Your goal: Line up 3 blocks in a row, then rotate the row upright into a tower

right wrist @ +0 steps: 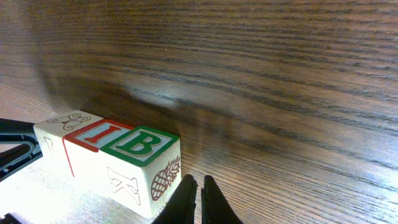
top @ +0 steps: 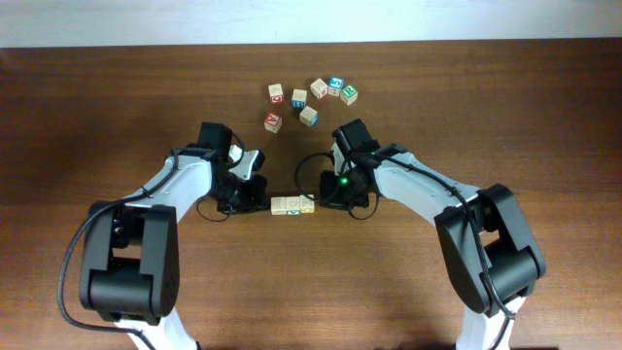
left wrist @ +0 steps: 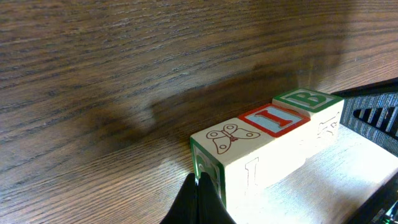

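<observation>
Flanking: three pale wooden alphabet cubes point(top: 293, 205), centre row, likely mid-rotation.
Left gripper point(left wrist: 198, 200): pinched shut, empty.
Right gripper point(right wrist: 199, 198): pinched shut, empty.
Next: needs offset end pushes.

Red I on middle block point(right wrist: 98, 135), green B on end block point(right wrist: 142, 144)

Pale matt wooden blocks point(right wrist: 106, 149); dark, faintly glossy wood-grain table point(right wrist: 280, 74).

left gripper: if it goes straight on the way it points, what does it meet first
The butterfly block, right ahead of the left gripper; the tips may already touch it, depth is unclear.
</observation>
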{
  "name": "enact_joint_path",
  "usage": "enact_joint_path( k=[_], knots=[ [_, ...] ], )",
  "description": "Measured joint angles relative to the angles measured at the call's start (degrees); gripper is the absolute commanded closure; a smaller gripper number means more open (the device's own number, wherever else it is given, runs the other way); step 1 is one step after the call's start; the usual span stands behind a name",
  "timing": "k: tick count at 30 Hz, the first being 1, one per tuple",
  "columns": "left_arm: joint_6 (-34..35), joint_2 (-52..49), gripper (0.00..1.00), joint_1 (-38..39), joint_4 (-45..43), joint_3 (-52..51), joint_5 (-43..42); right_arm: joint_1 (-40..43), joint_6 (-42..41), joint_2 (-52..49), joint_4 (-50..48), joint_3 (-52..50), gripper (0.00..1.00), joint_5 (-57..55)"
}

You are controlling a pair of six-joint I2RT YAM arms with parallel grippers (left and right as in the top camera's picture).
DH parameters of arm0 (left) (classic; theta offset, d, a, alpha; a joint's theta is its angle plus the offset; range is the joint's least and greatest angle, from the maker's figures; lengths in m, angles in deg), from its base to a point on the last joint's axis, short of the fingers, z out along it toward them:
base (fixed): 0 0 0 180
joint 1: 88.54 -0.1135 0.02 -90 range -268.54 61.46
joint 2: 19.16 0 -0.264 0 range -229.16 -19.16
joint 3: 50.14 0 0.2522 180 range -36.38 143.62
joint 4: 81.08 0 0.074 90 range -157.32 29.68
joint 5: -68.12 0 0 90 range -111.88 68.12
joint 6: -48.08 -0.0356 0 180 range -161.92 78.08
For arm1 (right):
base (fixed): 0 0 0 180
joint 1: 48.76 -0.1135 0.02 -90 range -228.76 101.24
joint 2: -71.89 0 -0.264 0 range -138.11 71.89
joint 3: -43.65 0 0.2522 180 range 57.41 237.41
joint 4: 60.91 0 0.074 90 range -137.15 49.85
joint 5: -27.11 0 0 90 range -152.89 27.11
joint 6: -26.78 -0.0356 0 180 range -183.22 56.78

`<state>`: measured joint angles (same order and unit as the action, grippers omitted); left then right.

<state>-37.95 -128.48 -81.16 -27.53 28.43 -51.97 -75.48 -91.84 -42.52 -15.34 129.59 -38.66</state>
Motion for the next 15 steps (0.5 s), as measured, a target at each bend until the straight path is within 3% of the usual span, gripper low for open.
enact_joint_path(
  k=[15],
  knots=[
    [0.2, 0.0, 1.0, 0.0, 0.0, 0.0, 0.0, -1.6, -1.4, 0.0, -1.0, 0.0, 0.93, 0.0]
  ],
)
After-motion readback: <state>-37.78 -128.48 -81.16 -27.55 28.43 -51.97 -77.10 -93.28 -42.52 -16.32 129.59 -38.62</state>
